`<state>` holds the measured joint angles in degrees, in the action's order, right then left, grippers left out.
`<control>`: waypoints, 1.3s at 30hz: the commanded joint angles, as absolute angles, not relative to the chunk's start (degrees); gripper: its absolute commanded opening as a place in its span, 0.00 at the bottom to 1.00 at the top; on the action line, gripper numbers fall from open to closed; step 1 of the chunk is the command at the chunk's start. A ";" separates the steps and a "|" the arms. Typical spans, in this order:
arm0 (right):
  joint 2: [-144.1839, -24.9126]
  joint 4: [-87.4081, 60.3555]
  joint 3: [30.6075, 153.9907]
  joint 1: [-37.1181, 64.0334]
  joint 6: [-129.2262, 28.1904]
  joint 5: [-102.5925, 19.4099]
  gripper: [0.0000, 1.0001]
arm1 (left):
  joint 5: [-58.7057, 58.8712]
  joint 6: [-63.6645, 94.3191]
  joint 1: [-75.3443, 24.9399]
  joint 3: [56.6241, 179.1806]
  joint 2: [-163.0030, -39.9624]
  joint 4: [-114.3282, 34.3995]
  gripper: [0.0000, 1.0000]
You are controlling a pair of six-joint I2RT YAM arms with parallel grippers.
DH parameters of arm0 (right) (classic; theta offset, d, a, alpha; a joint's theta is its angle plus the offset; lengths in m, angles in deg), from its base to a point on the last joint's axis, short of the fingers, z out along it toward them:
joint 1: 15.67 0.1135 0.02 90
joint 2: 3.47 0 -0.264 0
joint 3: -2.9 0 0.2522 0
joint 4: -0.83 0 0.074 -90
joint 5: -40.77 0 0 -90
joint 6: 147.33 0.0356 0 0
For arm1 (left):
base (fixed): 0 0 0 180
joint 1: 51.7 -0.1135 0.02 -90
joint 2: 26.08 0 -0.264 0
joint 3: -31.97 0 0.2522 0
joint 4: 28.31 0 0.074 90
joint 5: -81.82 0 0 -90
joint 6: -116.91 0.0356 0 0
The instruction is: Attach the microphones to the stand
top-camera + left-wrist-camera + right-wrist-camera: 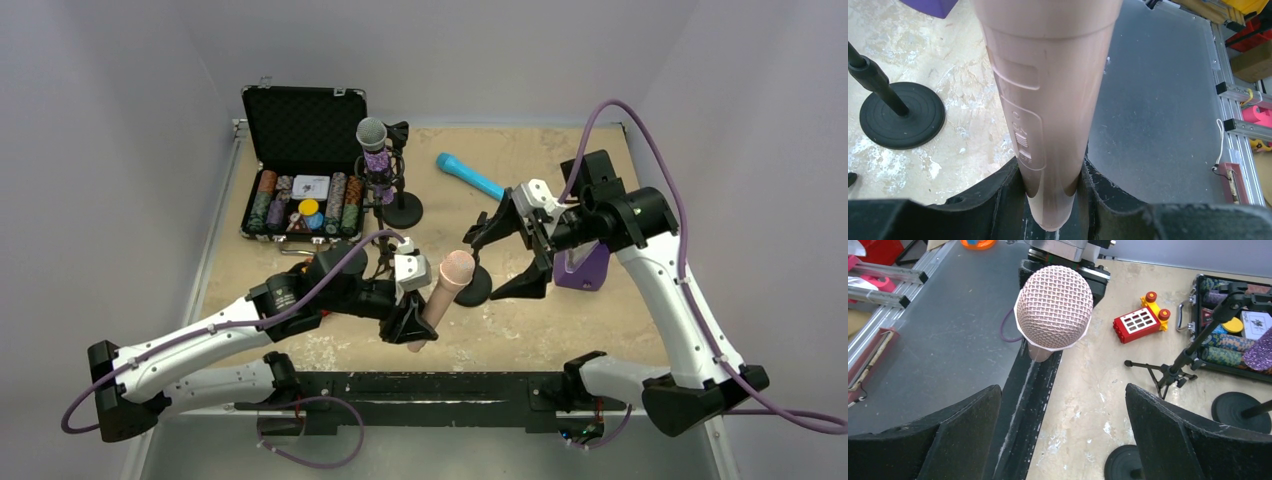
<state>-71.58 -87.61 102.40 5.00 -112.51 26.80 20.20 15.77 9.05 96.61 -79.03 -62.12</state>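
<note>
My left gripper [410, 325] is shut on the lower handle of the pale pink microphone [445, 295], which points up and to the right. In the left wrist view the pink microphone [1048, 100] fills the middle, its butt end pinched in the left gripper [1053, 200]. My right gripper [505, 258] hangs open and empty just right of the pink head [1054, 307], above a round black stand base [473, 290]. The glittery purple microphone [377, 160] sits upright in a stand [403, 210] at the back. The blue microphone [470, 177] lies flat on the table.
An open black case of poker chips [303, 190] stands at the back left. A purple block [583, 268] sits under my right arm. A red and yellow toy brick [1140, 322] and a small tripod stand [1173, 370] are near the case. The table's front rail [450, 385] is close below.
</note>
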 commanded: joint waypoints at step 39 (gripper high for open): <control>-77.71 -84.91 108.57 17.40 -104.08 27.71 0.85 | 21.08 11.80 8.78 98.56 -84.35 -56.34 0.00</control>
